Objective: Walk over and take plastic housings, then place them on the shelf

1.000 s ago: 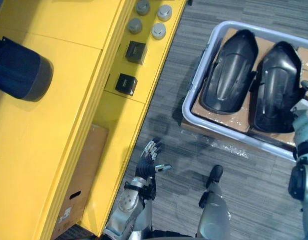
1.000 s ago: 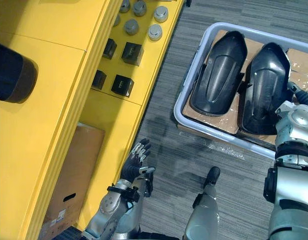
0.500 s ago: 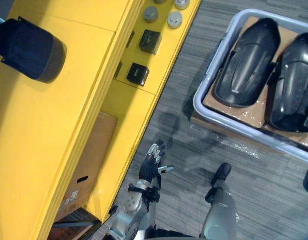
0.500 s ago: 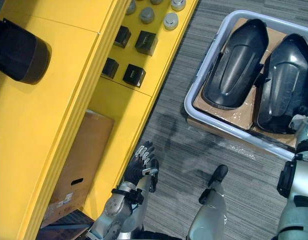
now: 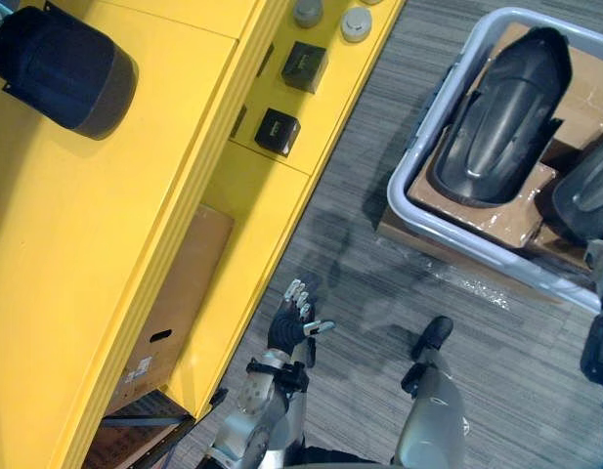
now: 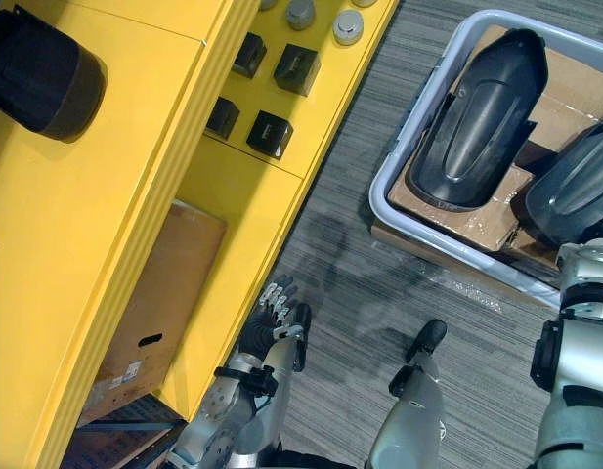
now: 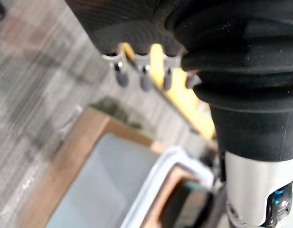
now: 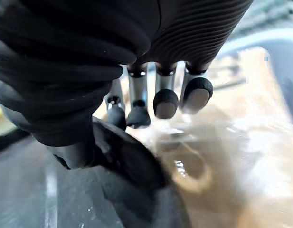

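Two black plastic housings are in a white-rimmed bin (image 6: 384,191) on the floor at my right. One housing (image 6: 480,122) lies flat on the cardboard lining. The other housing (image 6: 575,191) is tilted up at the bin's near right corner, just past my right wrist. In the right wrist view my right hand (image 8: 165,102) has its fingers curled over that housing's black edge (image 8: 129,173). My left hand (image 5: 291,324) hangs open and empty over the carpet beside the yellow shelf (image 5: 115,254). A third dark housing (image 5: 64,66) rests on the shelf's top.
On a lower shelf level sit small black boxes (image 5: 278,130) and grey round caps (image 5: 356,23). A cardboard box (image 5: 174,303) stands under the shelf. Grey carpet runs between the shelf and the bin.
The camera has shifted. My right hand's fingers have curled onto the right housing, which now stands tilted away from its neighbour. The left hand has kept its pose.
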{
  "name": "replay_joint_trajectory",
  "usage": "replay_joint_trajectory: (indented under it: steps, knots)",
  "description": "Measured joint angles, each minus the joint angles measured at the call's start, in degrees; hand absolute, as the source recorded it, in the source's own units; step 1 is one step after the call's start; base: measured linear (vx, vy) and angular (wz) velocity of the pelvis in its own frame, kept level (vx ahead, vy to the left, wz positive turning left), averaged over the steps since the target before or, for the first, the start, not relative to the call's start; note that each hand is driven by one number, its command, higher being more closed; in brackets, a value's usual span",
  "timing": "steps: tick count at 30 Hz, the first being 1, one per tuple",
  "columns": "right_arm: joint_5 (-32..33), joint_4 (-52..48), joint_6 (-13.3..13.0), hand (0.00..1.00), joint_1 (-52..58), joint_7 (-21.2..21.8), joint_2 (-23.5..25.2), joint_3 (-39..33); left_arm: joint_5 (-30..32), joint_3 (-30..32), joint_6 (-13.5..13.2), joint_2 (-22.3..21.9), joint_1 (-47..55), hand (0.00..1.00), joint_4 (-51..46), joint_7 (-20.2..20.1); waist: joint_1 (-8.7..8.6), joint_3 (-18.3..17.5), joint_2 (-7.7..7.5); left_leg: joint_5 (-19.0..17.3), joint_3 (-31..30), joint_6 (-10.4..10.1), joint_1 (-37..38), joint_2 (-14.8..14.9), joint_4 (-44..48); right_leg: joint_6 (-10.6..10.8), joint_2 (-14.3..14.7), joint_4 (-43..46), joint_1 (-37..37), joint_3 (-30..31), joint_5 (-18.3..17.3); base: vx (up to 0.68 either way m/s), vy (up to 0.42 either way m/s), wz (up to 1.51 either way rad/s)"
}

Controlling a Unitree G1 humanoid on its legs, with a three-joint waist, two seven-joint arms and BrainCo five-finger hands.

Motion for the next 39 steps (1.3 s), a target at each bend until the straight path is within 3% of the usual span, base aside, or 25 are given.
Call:
replay_joint_trajectory:
  steps: [4, 6, 7, 12, 16, 19, 20, 25, 28, 29, 32, 34, 39]
  knots:
    - [-5.5, -11.8, -3.6, 1.0, 4.1, -4.1, 0.6, 1.3, -3.0, 4.0, -0.5, 0.1, 0.2, 0.0, -2.6, -0.1, -0.4, 0.2, -1.47, -0.1, 0.4, -0.1, 0.4, 1.1, 0.0, -0.2, 1.1, -0.2, 0.1, 0.8, 0.1, 0.0, 0.008, -0.12]
    - [-7.0, -17.0, -4.6, 1.0, 6.3, -4.7, 2.4, 2.6, -3.9, 6.2, -0.5, 0.2, 0.1, 0.0, -3.8, -0.1, -1.14, 0.3, -3.23, 0.0, 0.6, -0.2, 1.4, 1.8, -0.3, -0.4, 1.8, -0.6, 0.8, 0.9, 0.1, 0.0, -0.013, -0.11]
    - [-7.4, -20.8, -5.3, 1.0, 8.8, -5.0, 4.4, 2.6, -3.9, 7.4, -0.5, 0.4, 0.2, 0.0, -4.4, -0.2, -1.77, 0.2, -4.97, 0.1, 0.8, -0.4, 3.1, 2.1, -1.1, -0.5, 2.1, -1.1, 2.1, 1.0, 0.2, 0.0, -0.009, -0.09]
    - [-9.7, -29.3, -5.4, 1.0, 15.2, -7.2, 8.7, 2.4, -1.2, 9.4, -0.3, 3.2, 0.1, 0.0, -9.0, -1.5, -3.15, -0.2, -9.15, 0.3, 1.4, -1.0, 6.3, 2.5, -3.1, -1.3, 3.0, -3.4, 5.2, 1.1, 0.0, 0.0, -0.002, -0.04]
    - [-11.9, -37.1, -5.3, 1.0, 17.9, -8.7, 9.2, 2.2, 1.8, 10.0, 0.2, 4.6, -3.2, 0.0, -13.5, -3.7, -3.95, -0.4, -10.34, 0.4, 2.5, -1.2, 8.7, 3.1, -3.8, -1.2, 3.5, -4.0, 6.6, 2.0, 0.8, 0.01, 0.013, -0.13]
    - [-13.5, -39.4, -5.4, 1.0, 18.0, -8.6, 9.5, 2.2, 3.5, 9.6, 3.8, 4.7, -10.1, 0.0, -13.6, -6.4, -4.86, -0.8, -11.19, 0.4, 3.6, -1.3, 10.5, 3.5, -4.0, -1.2, 3.7, -4.3, 7.8, 2.9, 0.8, 0.02, 0.018, -0.18]
    - [-14.2, -39.8, -5.4, 1.0, 17.9, -8.2, 9.9, 2.3, 3.5, 9.2, 6.1, 5.1, -14.0, 0.0, -12.5, -7.4, -4.93, -1.1, -11.79, 0.3, 4.2, -1.4, 10.7, 3.9, -4.0, -1.3, 4.2, -4.9, 7.8, 3.7, 1.3, -0.02, 0.014, -0.27]
    - [-14.6, -39.8, -5.1, 1.0, 12.6, -4.3, 10.8, 6.4, 0.1, 7.1, 16.3, 6.9, -32.2, 0.0, 5.3, -8.5, -6.48, -2.3, -14.01, 0.1, 7.0, -1.7, 10.6, 5.3, -3.7, -2.4, 5.6, -7.5, 6.7, 6.1, 2.8, -0.04, 0.007, -0.29]
    - [-14.4, -37.8, -4.1, 1.0, 6.7, -1.8, 10.9, 8.5, -0.1, 7.1, 18.4, 6.7, -39.3, 0.0, 12.6, -6.9, -7.58, -2.4, -14.11, 0.1, 8.5, -1.7, 10.1, 5.6, -3.7, -2.3, 5.9, -8.5, 5.3, 7.6, 3.9, -0.03, 0.011, -0.29]
    - [-14.3, -36.5, -3.6, 0.0, 5.3, -0.7, 11.0, 9.0, -1.1, 7.1, 18.4, 6.7, -40.8, 0.0, 13.4, -6.4, -7.72, -2.4, -14.11, 0.1, 9.0, -1.7, 10.0, 5.8, -3.7, -2.3, 6.1, -9.0, 5.0, 8.0, 4.3, -0.02, 0.006, -0.29]
    - [-12.2, -33.0, -2.6, 0.0, 2.9, 1.4, 11.7, 9.3, -2.1, 7.1, 18.2, 6.7, -44.5, 0.0, 13.6, -5.9, -8.0, -2.4, -14.08, 0.0, 9.6, -1.9, 9.2, 6.1, -3.6, -2.0, 6.5, -9.1, 3.7, 8.8, 5.2, 0.01, 0.001, -0.15]
    - [-6.4, -30.3, -1.3, 0.0, 2.0, 2.0, 12.7, 8.9, -1.8, 7.1, 17.7, 6.0, -46.4, 0.0, 13.9, -5.9, -8.18, -2.4, -14.08, 0.0, 10.0, -1.9, 8.7, 6.2, -3.6, -2.0, 6.5, -9.1, 2.9, 9.1, 5.4, 0.02, 0.013, -0.07]
    - [11.6, -21.4, 0.7, 0.0, 1.1, 3.2, 16.0, 0.9, 5.5, 7.0, 13.0, 4.5, -49.4, 0.0, 13.4, -5.1, -8.29, -2.4, -14.02, 0.0, 11.0, -1.9, 8.5, 5.9, -3.9, -1.9, 6.3, -9.0, 1.8, 10.4, 5.4, 0.02, 0.034, -0.08]
